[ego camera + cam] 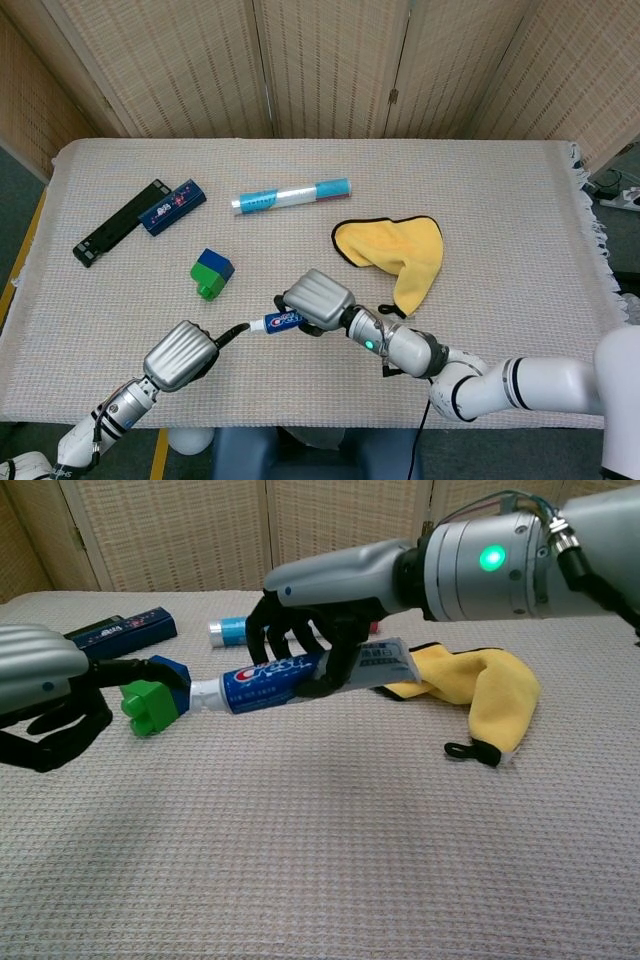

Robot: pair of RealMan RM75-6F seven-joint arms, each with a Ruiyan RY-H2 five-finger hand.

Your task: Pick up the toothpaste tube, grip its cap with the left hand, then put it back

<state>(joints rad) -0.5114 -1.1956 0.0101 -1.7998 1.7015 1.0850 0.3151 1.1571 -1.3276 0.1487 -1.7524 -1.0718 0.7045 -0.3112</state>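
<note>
My right hand [318, 298] [310, 630] grips the blue and white toothpaste tube [287, 320] [275, 680] around its middle and holds it level a little above the table, with the white cap [258, 325] [205, 694] pointing towards my left hand. My left hand [180, 353] [45, 685] is at the near left with its fingers apart. One outstretched fingertip reaches the end of the cap, while the other fingers hang curled below it. Nothing is clasped in the left hand.
A green and blue block [211, 273] [155, 695] stands just behind the cap. A yellow cloth [400, 250] [490, 685] lies right of the tube. Further back lie a second tube [290, 194], a blue box [172, 207] and a black bar [120, 222].
</note>
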